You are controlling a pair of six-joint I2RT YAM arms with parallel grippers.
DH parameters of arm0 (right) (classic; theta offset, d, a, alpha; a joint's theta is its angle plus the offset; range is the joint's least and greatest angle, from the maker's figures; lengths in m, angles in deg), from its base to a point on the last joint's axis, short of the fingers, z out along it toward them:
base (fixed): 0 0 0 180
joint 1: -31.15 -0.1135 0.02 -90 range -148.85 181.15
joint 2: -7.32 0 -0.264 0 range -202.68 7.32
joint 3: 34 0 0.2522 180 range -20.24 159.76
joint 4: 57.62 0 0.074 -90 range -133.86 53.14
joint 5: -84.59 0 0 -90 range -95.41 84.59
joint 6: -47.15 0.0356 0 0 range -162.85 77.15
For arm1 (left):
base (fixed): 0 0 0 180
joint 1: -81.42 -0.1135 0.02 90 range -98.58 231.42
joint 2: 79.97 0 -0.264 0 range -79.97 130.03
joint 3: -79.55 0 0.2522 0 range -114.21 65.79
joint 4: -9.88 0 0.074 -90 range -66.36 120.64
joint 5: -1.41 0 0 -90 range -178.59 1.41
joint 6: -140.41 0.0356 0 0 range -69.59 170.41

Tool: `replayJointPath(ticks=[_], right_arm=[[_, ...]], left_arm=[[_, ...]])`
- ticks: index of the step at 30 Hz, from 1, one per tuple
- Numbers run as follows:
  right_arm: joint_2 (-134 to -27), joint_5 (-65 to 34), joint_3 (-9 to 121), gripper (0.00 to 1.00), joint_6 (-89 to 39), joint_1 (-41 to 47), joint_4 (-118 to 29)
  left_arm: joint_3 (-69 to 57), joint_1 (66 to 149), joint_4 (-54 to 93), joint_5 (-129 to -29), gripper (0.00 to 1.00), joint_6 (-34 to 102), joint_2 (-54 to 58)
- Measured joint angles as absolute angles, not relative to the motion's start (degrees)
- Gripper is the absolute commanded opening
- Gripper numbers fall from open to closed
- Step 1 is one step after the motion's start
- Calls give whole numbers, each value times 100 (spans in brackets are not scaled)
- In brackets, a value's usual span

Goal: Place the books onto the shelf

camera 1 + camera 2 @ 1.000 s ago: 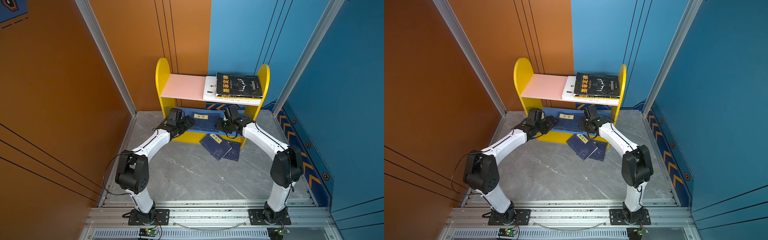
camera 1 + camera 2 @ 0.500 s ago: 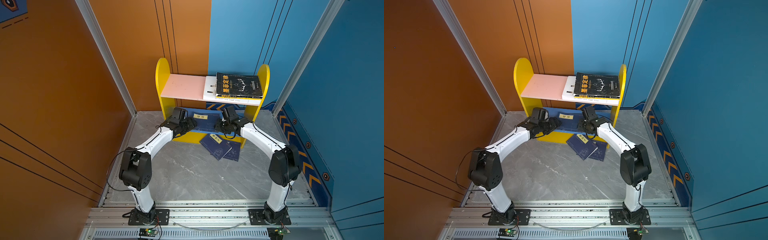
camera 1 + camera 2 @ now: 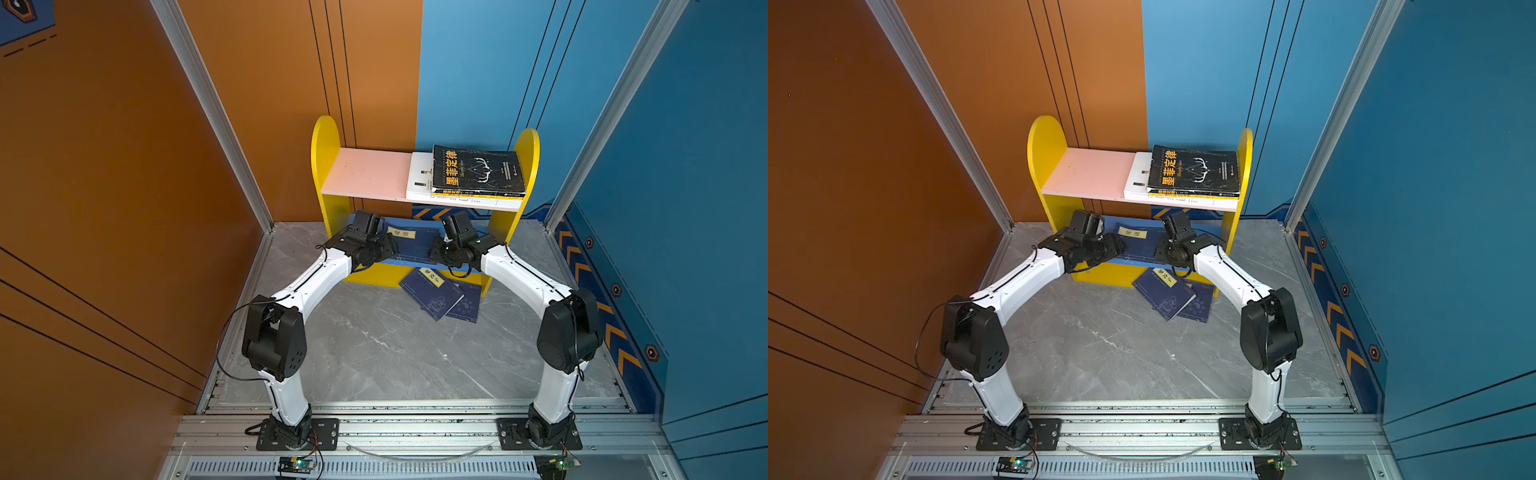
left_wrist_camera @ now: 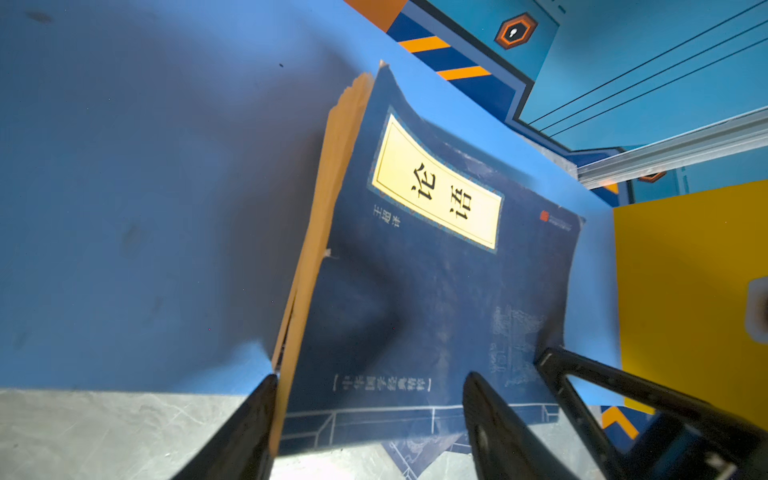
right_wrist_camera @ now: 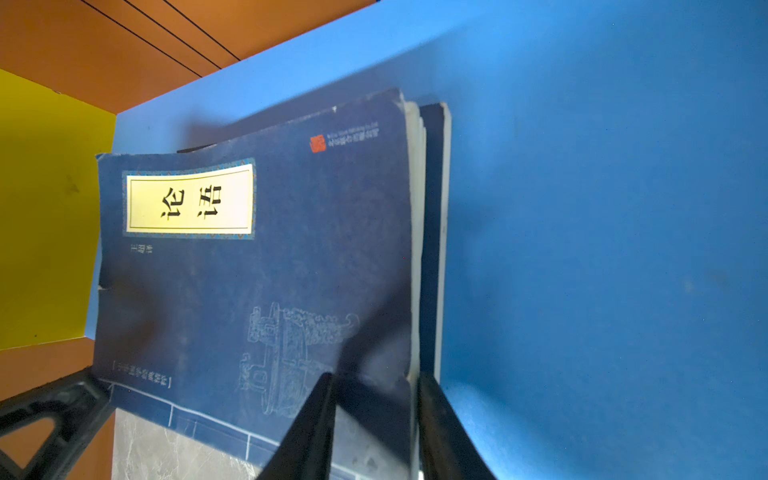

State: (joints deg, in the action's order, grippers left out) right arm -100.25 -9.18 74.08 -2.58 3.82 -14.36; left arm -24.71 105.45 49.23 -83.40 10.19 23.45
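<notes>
- The navy book (image 4: 415, 291) lies on the shelf's (image 3: 326, 141) blue lower board (image 4: 124, 166), bowed, with its near end overhanging the board's front edge. If it is let go like this, it may slide out.
- The right end effector (image 5: 374, 378) appears clamped on the book's page-side edge. Pushing further could buckle the soft cover instead of moving the book.
- The left end effector (image 4: 370, 378) has its jaws apart, straddling the opposite corner without pinching it. Closing there could crease pages.
- The 2 arms meet in a tight bay, so a collision with the pink upper board (image 3: 365, 174) is likely.
- 2 more navy books (image 3: 432, 291) overlap on the surface (image 3: 374, 345) just below, and a falling book would scatter them.
</notes>
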Motion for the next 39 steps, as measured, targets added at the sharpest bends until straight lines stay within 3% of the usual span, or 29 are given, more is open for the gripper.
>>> replayJointPath(ticks=[39], right_arm=[[-10113,-675,7537,35,-255,392,-1382]], left_arm=[[-3035,10591,5215,-8410,73,1506,2821]])
